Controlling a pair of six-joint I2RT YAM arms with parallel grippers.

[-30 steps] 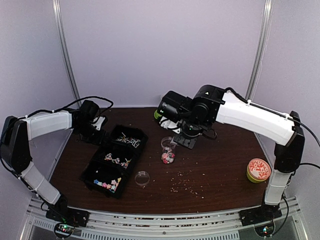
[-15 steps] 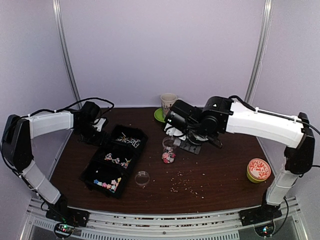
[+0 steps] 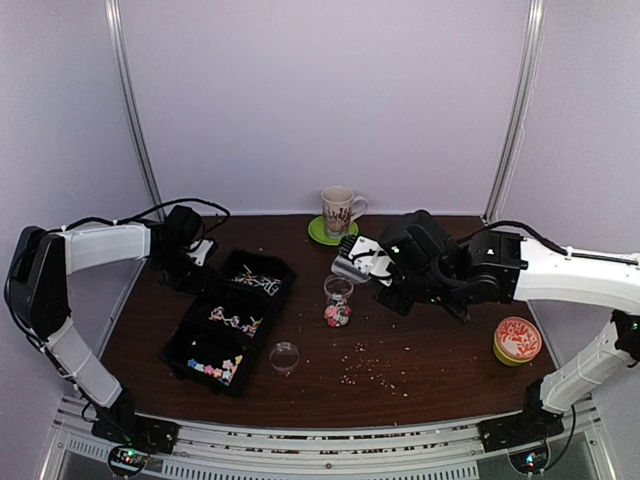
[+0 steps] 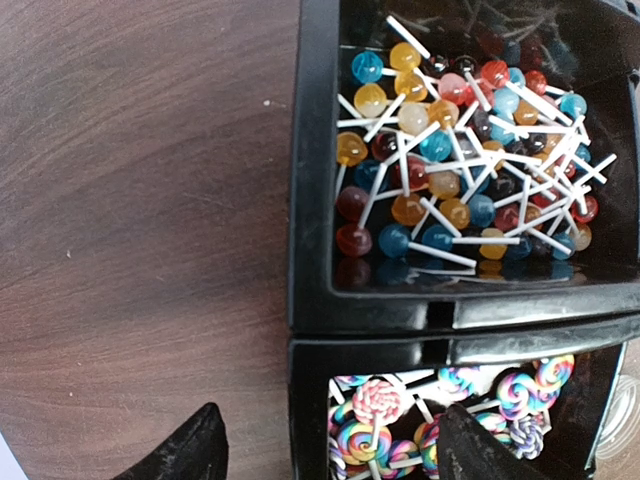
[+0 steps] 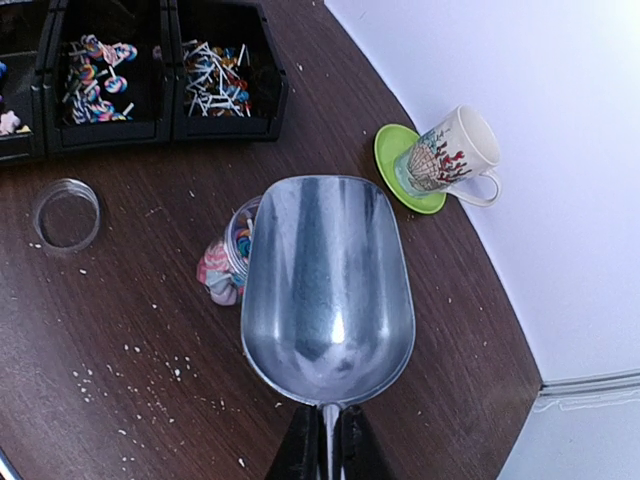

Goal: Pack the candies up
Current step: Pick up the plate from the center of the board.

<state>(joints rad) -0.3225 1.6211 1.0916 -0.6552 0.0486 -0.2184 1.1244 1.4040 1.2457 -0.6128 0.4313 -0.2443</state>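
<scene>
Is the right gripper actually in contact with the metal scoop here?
Touching. The right wrist view shows the right gripper with its two fingers pressed against either side of the thin handle of the metal scoop, with no gap visible.

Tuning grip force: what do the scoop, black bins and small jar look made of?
Scoop: metal, brushed grey, likely steel or aluminium; streaky reflections. Black bins: probably glossy plastic; moulded rims catch highlights. Small jar: clear glass or plastic, undecidable; candies show through.
</scene>
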